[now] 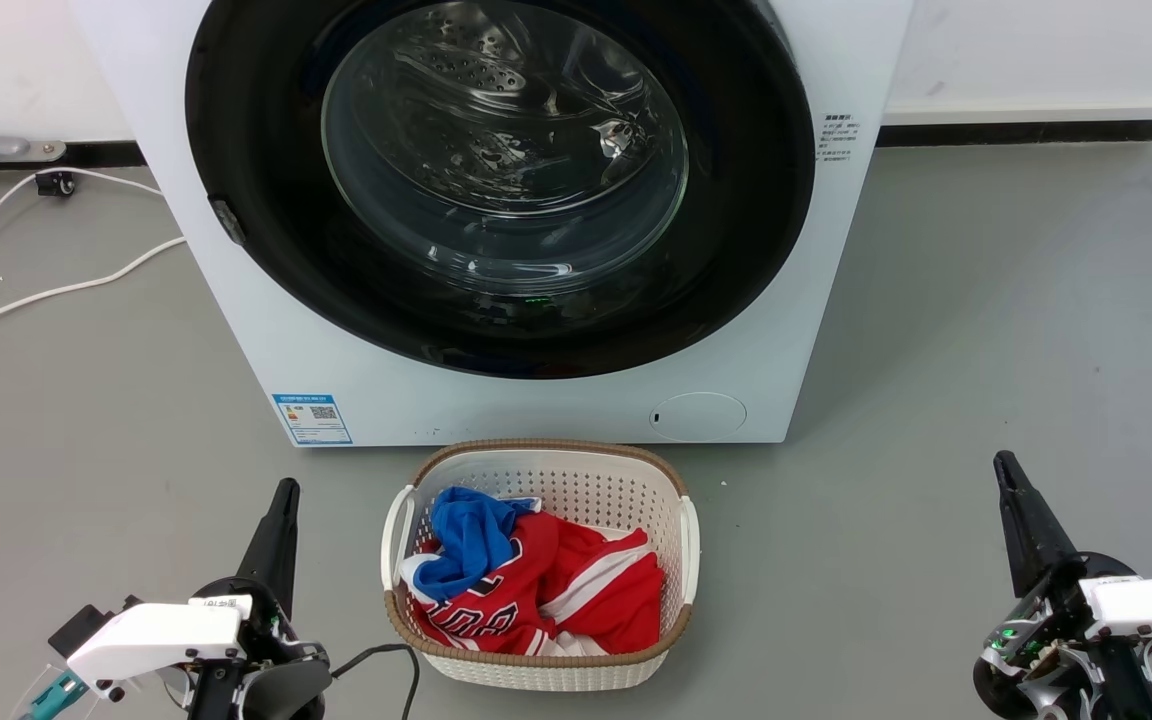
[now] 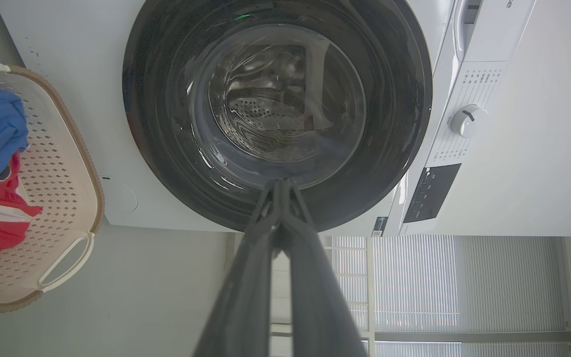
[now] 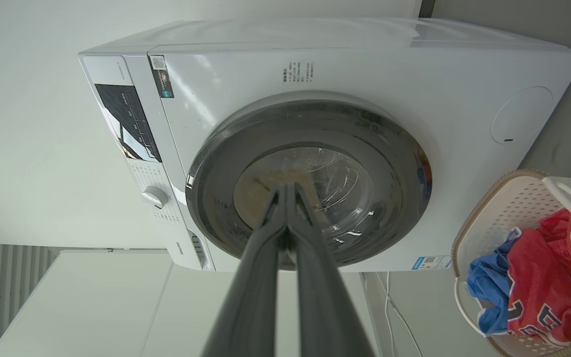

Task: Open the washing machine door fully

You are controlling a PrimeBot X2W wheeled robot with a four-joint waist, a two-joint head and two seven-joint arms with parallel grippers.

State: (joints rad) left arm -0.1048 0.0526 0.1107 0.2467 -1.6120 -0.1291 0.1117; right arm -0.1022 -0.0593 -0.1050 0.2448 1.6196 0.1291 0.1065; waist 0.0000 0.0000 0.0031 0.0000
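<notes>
Both grippers are pressed together, tips meeting and pinching nothing: the left gripper [image 1: 285,492] sits low in front of the washer [image 1: 836,60], off its left front corner and well apart from it, and the right gripper [image 1: 1004,463] sits likewise off the right front corner. From the left wrist, that gripper's [image 2: 281,184] dark fingers [image 2: 246,277] point at the washer's front, and from the right wrist the other gripper [image 3: 286,187] does the same. The door [image 1: 501,170] lies shut against the washer's front, its black rim nearly as wide as the cabinet, with the clear glass bowl at its centre showing the steel drum behind; it also shows from the left wrist [image 2: 278,106] and the right wrist [image 3: 360,198]. A white basket [image 1: 546,452] stands on the floor just in front of the washer, below the door, holding a red shirt [image 1: 576,590] and a blue cloth [image 1: 471,540]. A dial [image 2: 468,120] sits on the washer's control panel, above the door. A blue sticker [image 1: 313,418] marks the washer's lower left front. A white cable [image 1: 56,290] runs over the floor to the washer's left.
</notes>
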